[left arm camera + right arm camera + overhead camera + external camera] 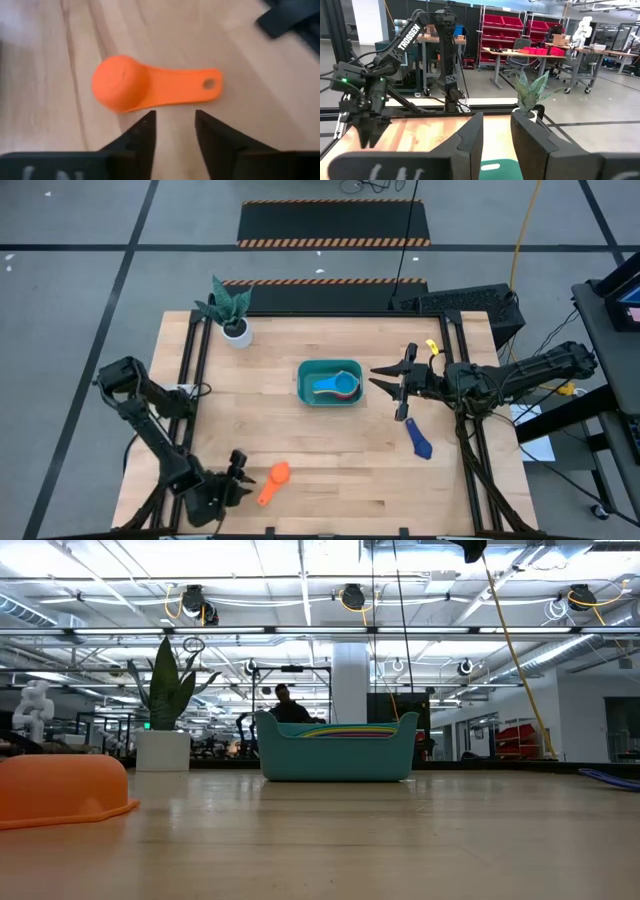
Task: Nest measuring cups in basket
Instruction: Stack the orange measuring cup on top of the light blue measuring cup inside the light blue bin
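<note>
An orange measuring cup [272, 483] lies bowl-down on the table near its front edge, with the handle [185, 87] flat on the wood. My left gripper [174, 120] stands open just short of that handle, fingers apart from it. The teal basket [305, 385] sits mid-table with light blue and red cups [338, 387] nested inside. A dark blue cup [420, 438] lies on the table to the basket's right. My right gripper [385, 378] hovers open beside the basket's right side, with nothing between its fingers.
A small white pot with a green plant [232, 315] stands at the table's far left. In the low view the orange cup [60, 790] shows close at the left and the basket [338, 750] farther back. Bare wood lies between the orange cup and the basket.
</note>
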You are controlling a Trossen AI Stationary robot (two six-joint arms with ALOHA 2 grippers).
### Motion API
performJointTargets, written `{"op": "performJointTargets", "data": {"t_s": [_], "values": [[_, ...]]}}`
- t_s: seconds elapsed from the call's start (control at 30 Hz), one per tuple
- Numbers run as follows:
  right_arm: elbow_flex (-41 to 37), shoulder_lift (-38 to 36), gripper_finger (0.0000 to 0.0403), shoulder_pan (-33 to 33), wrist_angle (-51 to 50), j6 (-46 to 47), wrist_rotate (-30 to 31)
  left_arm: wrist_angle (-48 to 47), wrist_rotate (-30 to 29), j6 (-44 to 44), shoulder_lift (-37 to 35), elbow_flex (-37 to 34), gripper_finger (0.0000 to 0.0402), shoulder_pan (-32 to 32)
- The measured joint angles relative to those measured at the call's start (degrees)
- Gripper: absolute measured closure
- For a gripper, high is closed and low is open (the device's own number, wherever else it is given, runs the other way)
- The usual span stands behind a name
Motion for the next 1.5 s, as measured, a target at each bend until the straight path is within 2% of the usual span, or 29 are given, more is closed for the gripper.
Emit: {"op": "performJointTargets", "data": {"t_s": [0.2,0.37,0.67,0.83,0.97,1.1,1.2,1.3,1.5], "values": [[0.02,0.0,0.0312,0.0,0.0,-0.07,0.0,10.99,-0.88,3.62,0.74,-0.02,0.0188,-1.43],[0.02,0.0,0.0312,0.0,0.0,-0.18,0.0,19.65,-0.81,8.73,5.71,0.0,0.0178,-1.37],[0.02,0.0,0.0312,0.0,0.46,-1.75,0.0,20.67,-1.93,8.88,10.49,-0.02,0.0221,-0.97],[0.01,0.0,0.0312,0.0,0.46,-1.79,0.02,20.78,1.19,10.35,12.67,0.07,0.0244,0.38],[0.02,0.0,0.0312,0.0,0.46,-1.79,0.02,21.09,1.99,12.16,13.42,0.22,0.0261,1.97],[0.02,0.0,0.0312,0.0,0.44,-1.79,0.02,21.46,1.78,12.79,13.51,0.17,0.0295,3.59],[0.02,-0.02,0.0312,0.0,0.46,-1.79,0.02,20.65,0.31,13.81,13.53,0.09,0.034,4.84],[0.02,-0.02,0.0312,0.0,0.46,-1.77,0.0,19.72,-4.06,15.23,13.35,-0.02,0.0386,5.86],[0.01,-0.02,0.0312,0.0,0.46,-1.77,0.02,15.57,-10.13,19.4,9.15,-0.2,0.039,7.2]]}}
